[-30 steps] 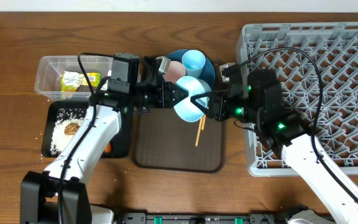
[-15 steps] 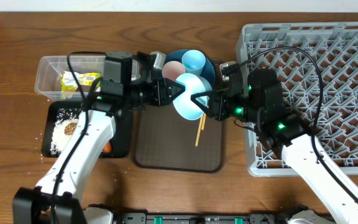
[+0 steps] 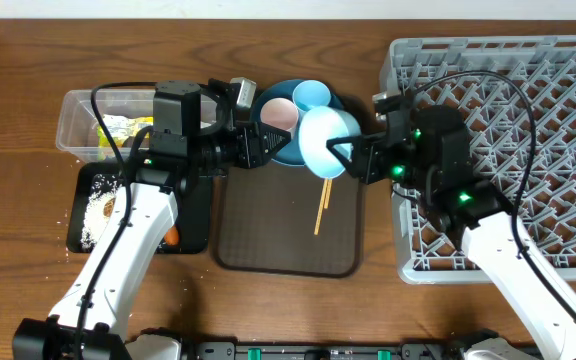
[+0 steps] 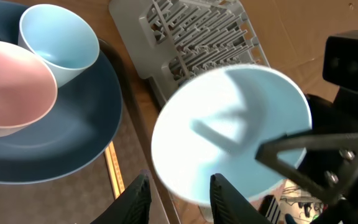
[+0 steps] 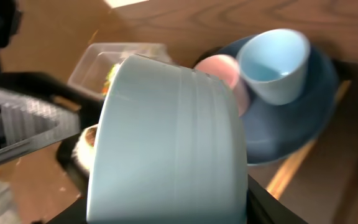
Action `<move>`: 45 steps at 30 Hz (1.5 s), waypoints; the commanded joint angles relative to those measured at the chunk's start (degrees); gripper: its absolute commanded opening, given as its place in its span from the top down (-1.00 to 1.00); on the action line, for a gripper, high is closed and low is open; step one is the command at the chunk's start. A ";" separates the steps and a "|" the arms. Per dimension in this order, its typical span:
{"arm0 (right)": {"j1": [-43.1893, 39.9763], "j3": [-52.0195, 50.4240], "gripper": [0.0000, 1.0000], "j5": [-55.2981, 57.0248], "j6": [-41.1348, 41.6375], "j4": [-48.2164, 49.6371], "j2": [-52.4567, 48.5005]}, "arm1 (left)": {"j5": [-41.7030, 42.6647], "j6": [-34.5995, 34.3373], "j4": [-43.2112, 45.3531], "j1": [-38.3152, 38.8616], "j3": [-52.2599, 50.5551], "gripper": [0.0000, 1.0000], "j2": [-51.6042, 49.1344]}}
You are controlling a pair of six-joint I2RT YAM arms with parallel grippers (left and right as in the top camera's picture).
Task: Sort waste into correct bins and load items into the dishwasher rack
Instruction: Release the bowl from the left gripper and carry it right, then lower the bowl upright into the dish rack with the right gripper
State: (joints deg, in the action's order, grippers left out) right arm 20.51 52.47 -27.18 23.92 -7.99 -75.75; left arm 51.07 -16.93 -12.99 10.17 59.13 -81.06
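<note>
Right gripper (image 3: 341, 157): closed partway on the bowl (image 3: 320, 143), one finger on either side of its wall; the grip is firm in the right wrist view.
Bowl: off the table and tipped on its side, mouth facing left. It hangs over the right edge of the plate (image 4: 86, 137), just left of the rack (image 3: 528, 100).
Left gripper (image 3: 265, 146): jaws a little apart with nothing between them. It points right at the bowl's mouth, near it but clear of it, above the plate's near-left rim.
Plate: on the far end of the brown tray (image 3: 268, 230), at the middle of the table (image 3: 18, 280).
Pink cup (image 3: 280, 113): upright on the plate, left part.
Blue cup (image 3: 311, 96): upright on the plate, just right of and beyond the pink cup, touching it.
Chopsticks (image 3: 322, 208): on the brown tray's right side, running near to far, the far end under the bowl.
Rack: at the right, filling that side of the table; the right arm reaches over its left edge.
Tub (image 3: 78, 125): far left, with the wrapper (image 3: 118, 128) inside.
Black tray (image 3: 196, 215): just nearer than the tub, left of the brown tray, partly under the left arm.
Rice (image 3: 93, 210): spread in the black tray's left half.
Carrot (image 3: 172, 237): in the black tray's near right part, half hidden by the arm.
</note>
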 commanded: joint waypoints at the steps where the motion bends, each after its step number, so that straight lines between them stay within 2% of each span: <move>1: -1.97 0.87 0.36 3.23 -3.17 0.13 -0.13 | 0.72 0.13 0.20 -0.24 0.79 0.35 0.70; 9: -5.79 3.39 0.38 9.64 -9.94 -0.20 -0.13 | 0.72 0.15 -1.09 -0.24 0.79 0.35 0.70; 21: -5.99 4.11 0.40 35.93 -23.30 -0.20 -0.13 | 0.70 0.35 -1.68 -0.24 0.79 0.36 0.70; 24: -5.99 4.11 0.40 39.50 -25.20 0.52 -0.39 | 0.46 0.35 -1.68 -0.24 0.79 0.36 0.70; 40: -8.50 4.11 0.43 41.79 -27.02 12.24 -12.66 | 0.22 0.63 -1.70 -0.24 0.79 0.36 0.68; 45: -8.55 4.11 0.42 41.75 -26.73 15.80 -15.89 | -2.36 0.76 -2.82 -0.24 0.79 0.36 0.68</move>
State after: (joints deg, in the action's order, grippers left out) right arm 12.45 55.33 13.89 -2.33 6.74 -90.43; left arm 50.37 -16.71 -15.38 10.17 59.13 -81.06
